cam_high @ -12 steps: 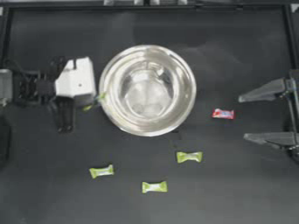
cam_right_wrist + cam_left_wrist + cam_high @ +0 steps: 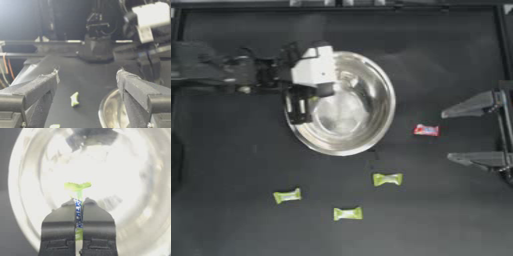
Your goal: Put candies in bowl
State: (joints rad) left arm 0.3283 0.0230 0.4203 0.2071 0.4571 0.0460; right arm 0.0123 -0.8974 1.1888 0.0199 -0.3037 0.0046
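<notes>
The left gripper (image 2: 302,104) is hanging over the left rim of the bowl (image 2: 371,85), its arm reaching in from the tabletop's left edge. In the left wrist view its jaws are pressing together on a yellow-green candy (image 2: 77,187): the wrapper is running up between the two dark jaws, with a blue-printed strip showing in the seam and the green twisted end sticking out past the tips. The shiny inside of the bowl (image 2: 133,178) is filling that view behind the candy, so the candy is being held above the bowl's interior, near its left wall.

The bowl is sitting a little left of the tabletop's (image 2: 438,40) centre, closer to the far edge than to the near one.

Three more yellow-green candies are lying on the tabletop toward the near edge, below the bowl: one (image 2: 387,179) just beyond the bowl's lower right rim, one (image 2: 287,196) further left, and one (image 2: 348,213) between them and nearest the near edge. All three are apart from each other and from the bowl. The red candy (image 2: 426,130) is lying to the right of the bowl, between it and the tabletop's right edge.

The right gripper (image 2: 471,135) is waiting at the right edge, its jaws spread wide and holding nothing, with the red candy lying just in front of the gap between them.
</notes>
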